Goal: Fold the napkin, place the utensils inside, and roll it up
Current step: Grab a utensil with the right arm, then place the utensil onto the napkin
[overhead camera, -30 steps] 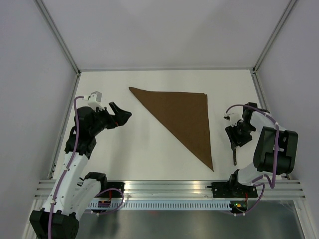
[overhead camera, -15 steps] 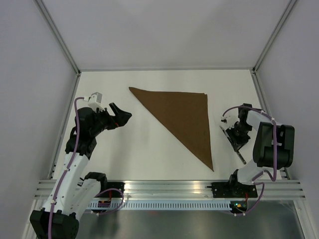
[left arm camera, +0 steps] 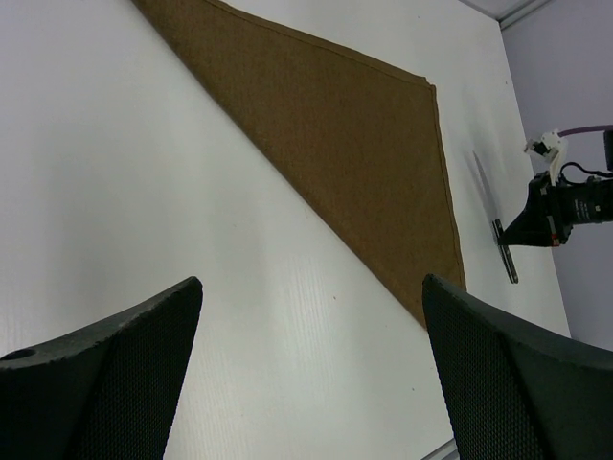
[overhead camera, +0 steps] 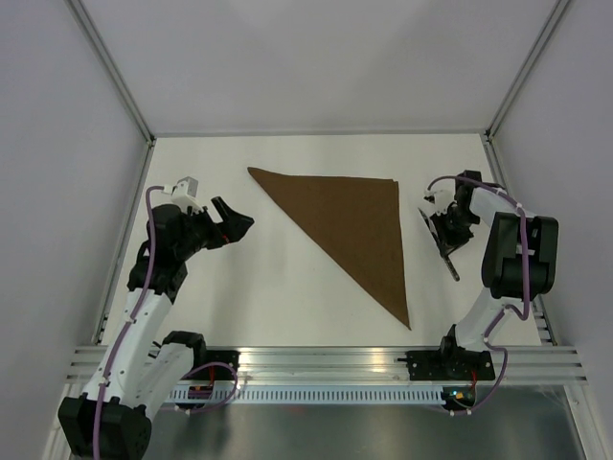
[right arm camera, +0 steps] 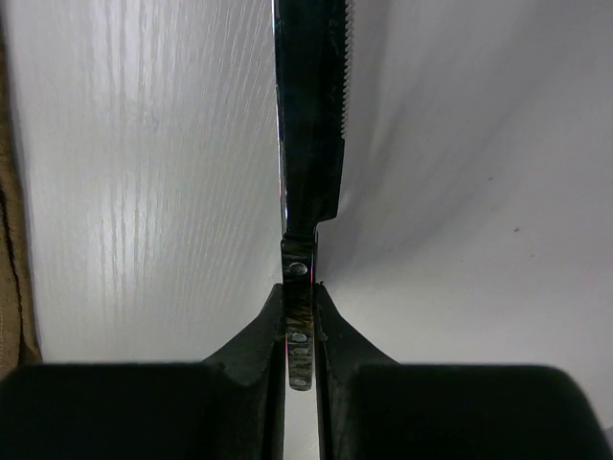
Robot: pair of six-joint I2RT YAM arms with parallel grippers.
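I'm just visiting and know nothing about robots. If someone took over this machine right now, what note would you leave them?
Left gripper: open, empty, hovering left of the napkin.
Right gripper: shut on the handle of the knife, to the right of the napkin.
Napkin: flat on the table, folded into a triangle.
Done: the fold; knife gripped.
Left: lay the knife on the napkin, then roll it up.

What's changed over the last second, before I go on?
The right gripper closed on the dark handle of the slim silver table knife and carried it farther back on the white table. The dark brown cloth napkin, folded into a triangle, and the open left gripper stayed put.
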